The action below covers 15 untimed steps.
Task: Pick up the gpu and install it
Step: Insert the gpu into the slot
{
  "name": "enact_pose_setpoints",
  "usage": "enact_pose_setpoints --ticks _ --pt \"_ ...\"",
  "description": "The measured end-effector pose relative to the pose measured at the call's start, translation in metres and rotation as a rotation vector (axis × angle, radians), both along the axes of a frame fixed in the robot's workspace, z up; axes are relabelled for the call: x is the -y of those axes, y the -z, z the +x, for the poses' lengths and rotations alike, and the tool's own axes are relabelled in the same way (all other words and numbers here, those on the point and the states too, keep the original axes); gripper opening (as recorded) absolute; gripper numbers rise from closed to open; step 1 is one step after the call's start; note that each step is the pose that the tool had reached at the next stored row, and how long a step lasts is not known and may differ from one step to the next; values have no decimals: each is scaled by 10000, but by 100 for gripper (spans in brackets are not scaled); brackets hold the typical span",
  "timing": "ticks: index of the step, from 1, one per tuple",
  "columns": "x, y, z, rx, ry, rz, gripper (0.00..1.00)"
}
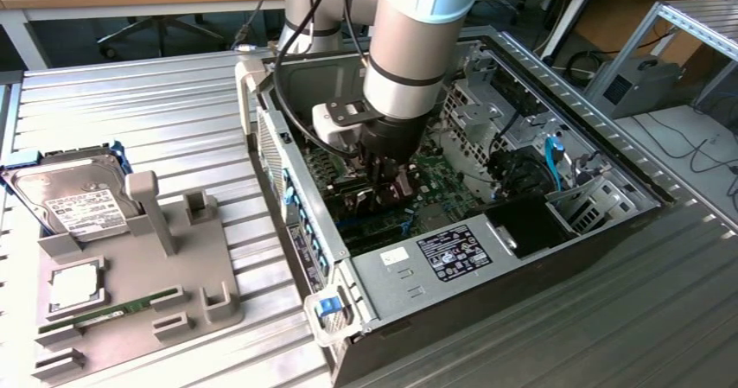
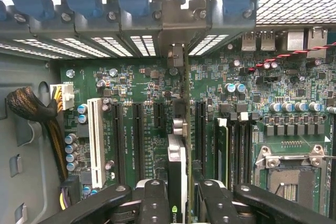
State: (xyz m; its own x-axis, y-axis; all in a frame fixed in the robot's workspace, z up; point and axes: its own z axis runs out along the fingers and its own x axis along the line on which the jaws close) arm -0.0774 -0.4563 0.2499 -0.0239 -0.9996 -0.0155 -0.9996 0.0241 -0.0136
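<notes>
Gripper (image 2: 178,200) is closed on the gpu (image 2: 177,153), holding it edge-on inside the computer case (image 1: 507,271), directly above the motherboard (image 2: 131,93), its bracket toward the case's rear slot covers (image 2: 131,3).

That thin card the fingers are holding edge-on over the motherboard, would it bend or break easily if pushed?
The gpu is probably stiff, as it stands straight, clamped at one edge only. It looks fragile: a thin board carrying small parts. Its metal bracket likely braces that end. Being so thin, it would probably tip over if released above the motherboard.
</notes>
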Motion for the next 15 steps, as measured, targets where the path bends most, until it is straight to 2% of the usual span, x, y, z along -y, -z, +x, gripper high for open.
enact_pose_setpoints --ticks 15 --pt "0 8 -6 9 0 0 27"
